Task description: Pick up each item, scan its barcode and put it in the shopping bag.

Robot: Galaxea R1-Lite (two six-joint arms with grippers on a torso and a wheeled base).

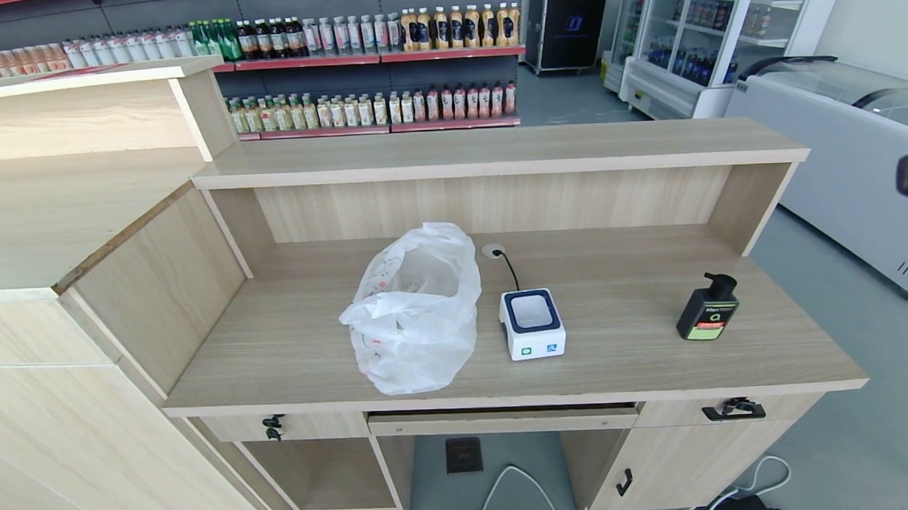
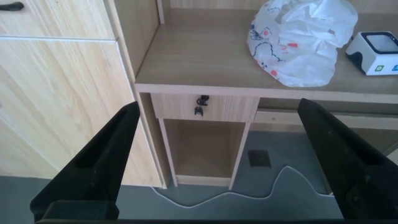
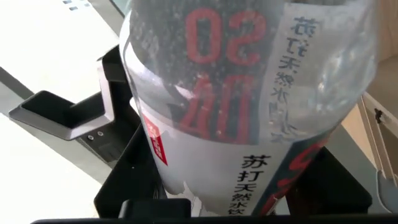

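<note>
The right gripper (image 3: 230,193) hugs a clear bottle (image 3: 249,93) with red letters tight between its fingers. The left gripper (image 2: 217,158) is wide open with nothing in it. The white shopping bag (image 2: 305,40) sits on the counter (image 2: 199,56) ahead of it, the scanner (image 2: 379,53) just beside the bag.

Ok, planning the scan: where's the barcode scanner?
In the head view the barcode scanner sits on the counter just right of the white shopping bag, the black pump bottle farther right.
</note>
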